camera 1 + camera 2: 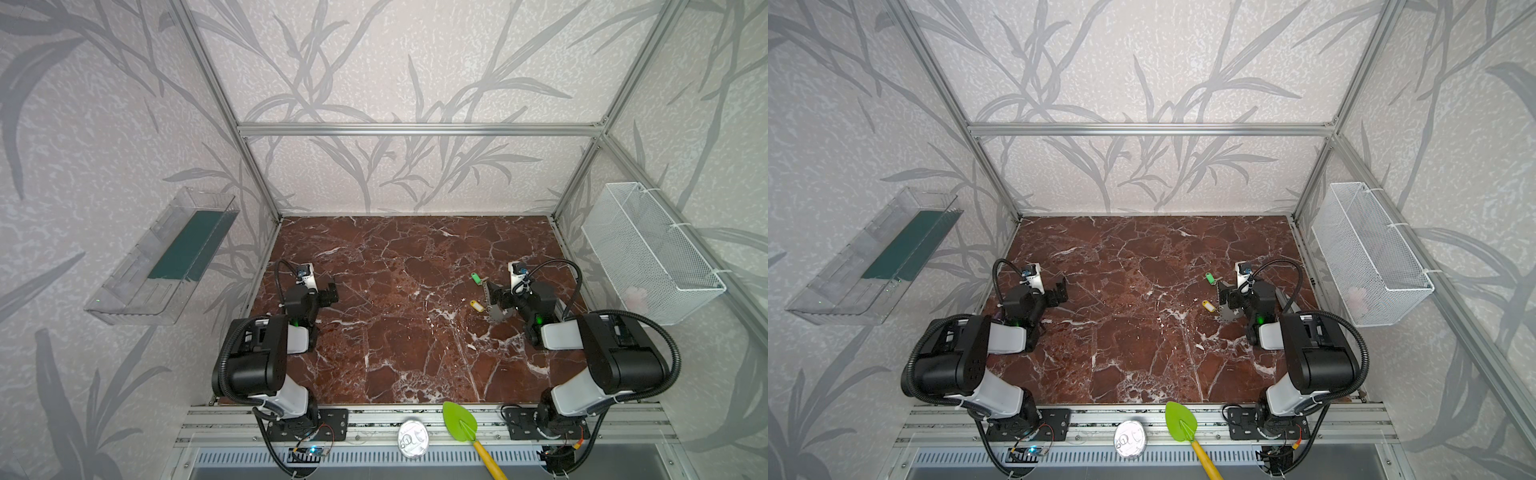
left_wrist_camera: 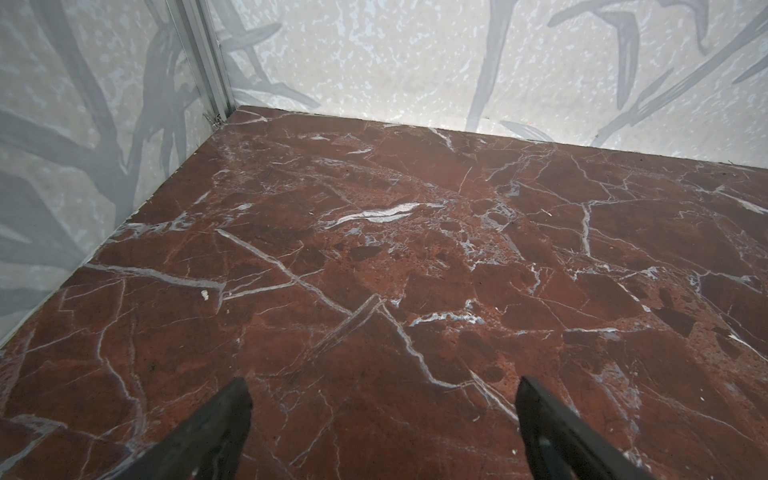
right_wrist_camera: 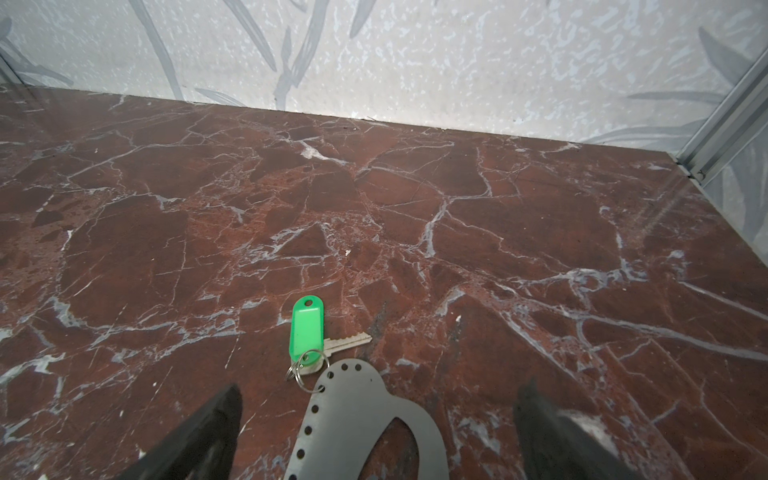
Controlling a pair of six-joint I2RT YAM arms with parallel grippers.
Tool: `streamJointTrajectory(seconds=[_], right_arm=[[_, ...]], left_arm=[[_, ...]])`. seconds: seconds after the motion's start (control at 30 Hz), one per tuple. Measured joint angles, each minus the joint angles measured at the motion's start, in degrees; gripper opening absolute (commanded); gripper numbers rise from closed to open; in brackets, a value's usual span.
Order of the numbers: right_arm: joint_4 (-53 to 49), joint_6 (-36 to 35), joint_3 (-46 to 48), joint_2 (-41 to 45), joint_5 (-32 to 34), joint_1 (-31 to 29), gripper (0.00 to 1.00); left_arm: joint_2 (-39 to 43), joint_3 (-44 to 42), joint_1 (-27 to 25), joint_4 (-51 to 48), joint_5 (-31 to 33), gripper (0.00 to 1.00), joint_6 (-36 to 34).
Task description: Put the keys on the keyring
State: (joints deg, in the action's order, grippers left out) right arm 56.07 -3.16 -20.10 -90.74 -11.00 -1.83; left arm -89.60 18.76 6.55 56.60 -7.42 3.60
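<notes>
The grey keyring (image 3: pixel 353 419) lies flat on the red marble, under and between the fingers of my right gripper (image 3: pixel 380 388), which is open and holds nothing. The green-tagged key (image 3: pixel 306 328) lies just past the plate; its wire ring looks threaded through one edge hole. In both top views the green tag (image 1: pixel 476 277) (image 1: pixel 1209 278) lies just left of the right gripper (image 1: pixel 493 296) (image 1: pixel 1225 296). The yellow-tagged key (image 1: pixel 477 306) (image 1: pixel 1208 306) lies left of the keyring (image 1: pixel 498 314) (image 1: pixel 1230 314). My left gripper (image 2: pixel 384 386) (image 1: pixel 329 293) is open over bare marble at the left.
A green spade with a yellow handle (image 1: pixel 460 419) and a round silver lid (image 1: pixel 412 439) lie on the front rail. A white wire basket (image 1: pixel 648 253) hangs on the right wall and a clear tray (image 1: pixel 166 253) on the left wall. Aluminium posts stand at the corners.
</notes>
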Motion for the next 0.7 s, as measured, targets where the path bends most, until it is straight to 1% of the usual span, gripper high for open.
streamJointTrajectory(seconds=[0.7], right_arm=[[-0.8,-0.7,-0.4,0.0,0.5,-0.9,0.99]], left_arm=[[0.0,0.0,0.0,0.0,0.0,0.99,0.0]])
